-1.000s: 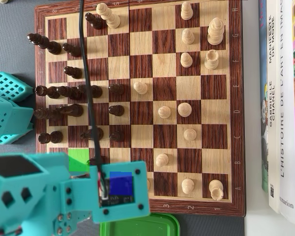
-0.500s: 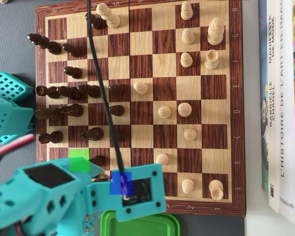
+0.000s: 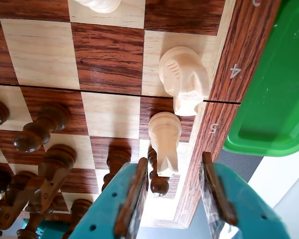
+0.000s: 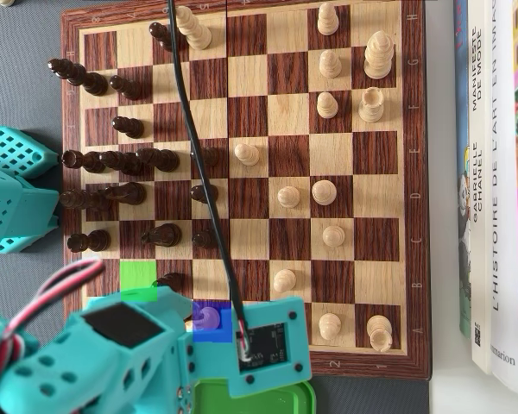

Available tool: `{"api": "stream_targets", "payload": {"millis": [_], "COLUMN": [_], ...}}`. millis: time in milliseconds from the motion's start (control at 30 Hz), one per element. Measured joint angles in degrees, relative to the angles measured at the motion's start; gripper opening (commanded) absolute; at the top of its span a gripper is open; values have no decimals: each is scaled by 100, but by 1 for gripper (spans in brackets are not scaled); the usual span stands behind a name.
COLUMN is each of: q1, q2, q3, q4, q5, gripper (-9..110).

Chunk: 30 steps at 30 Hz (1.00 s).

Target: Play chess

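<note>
Chessboard (image 4: 268, 129) lies flat on the desk (image 4: 17, 69), with the turquoise arm (image 4: 129, 354) over its near edge in the overhead view. In the wrist view the jaws (image 3: 177, 199) stand spread, nothing between them; each turquoise finger carries a brown pad (image 3: 132, 196) on its inner face. Directly ahead of the gap, and just beyond the fingertips, a light piece (image 3: 164, 139) stands on the board near the numbered border; whether a fingertip touches it cannot be told. Close beside that piece, toward the left-hand finger as the wrist view shows it, stands a dark pawn (image 3: 158, 177), partly hidden by that finger. Farther ahead of the jaws, past the light piece, a light knight (image 3: 184, 79) occupies a square against the border strip marked 4. Off to the left of the jaws in the wrist view, a cluster of dark pieces (image 3: 45, 164) stands well apart from the gap. To the right of the jaws, beyond the board's edge, sits a green container (image 3: 274, 94), which the overhead view shows (image 4: 250, 401) partly under the arm. The overhead view also shows light pieces (image 4: 328, 108) spread over the right half of the board, a black cable (image 4: 198, 164) running across the squares, and books (image 4: 496, 172) on the desk beside the board's right-hand edge.
</note>
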Motion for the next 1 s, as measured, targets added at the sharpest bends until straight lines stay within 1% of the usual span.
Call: {"api": "stream_targets", "payload": {"millis": [1000], "q1": [70], "q2": [-334], "q3": [-18], "q4": [0], "q5": [0], "gripper": [15]}}
